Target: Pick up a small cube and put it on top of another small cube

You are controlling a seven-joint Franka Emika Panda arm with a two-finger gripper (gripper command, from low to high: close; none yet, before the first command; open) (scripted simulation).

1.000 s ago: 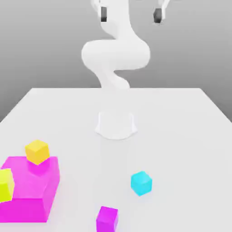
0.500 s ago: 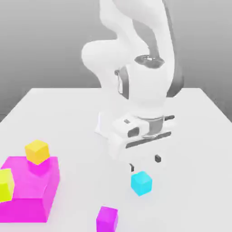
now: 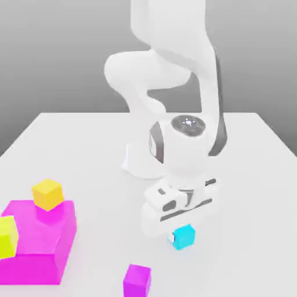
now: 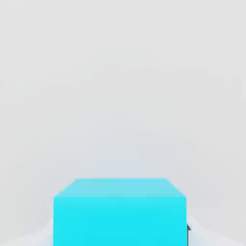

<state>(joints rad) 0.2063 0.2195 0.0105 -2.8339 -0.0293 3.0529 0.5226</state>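
The white arm bends low over the table (image 3: 255,174), and the end effector (image 3: 184,232) sits right down on the cyan cube (image 3: 184,236). In the exterior view the white hand body covers the top of that cube, so just the cube's lower front pokes out beneath it, resting on the table toward the front of the surface, a little to the exterior view's right of centre. Whether the end effector is wide, narrow or pressing on the cube, I cannot tell.

From the hand view, the cyan cube (image 4: 120,211) looms very close, its top face and one side face in sight, with plain white table (image 4: 120,72) stretching beyond it.

Off to the exterior view's left stands a big magenta block (image 3: 40,246), well apart from the cyan cube. An orange-yellow cube (image 3: 47,194) sits on top of that block near its back edge, and a yellow-green cube (image 3: 7,236) rests at its left side, cut by the frame edge. Near the front edge of the table lies a small magenta cube (image 3: 137,280), near the cyan cube and to its left in the exterior view, apart from it.
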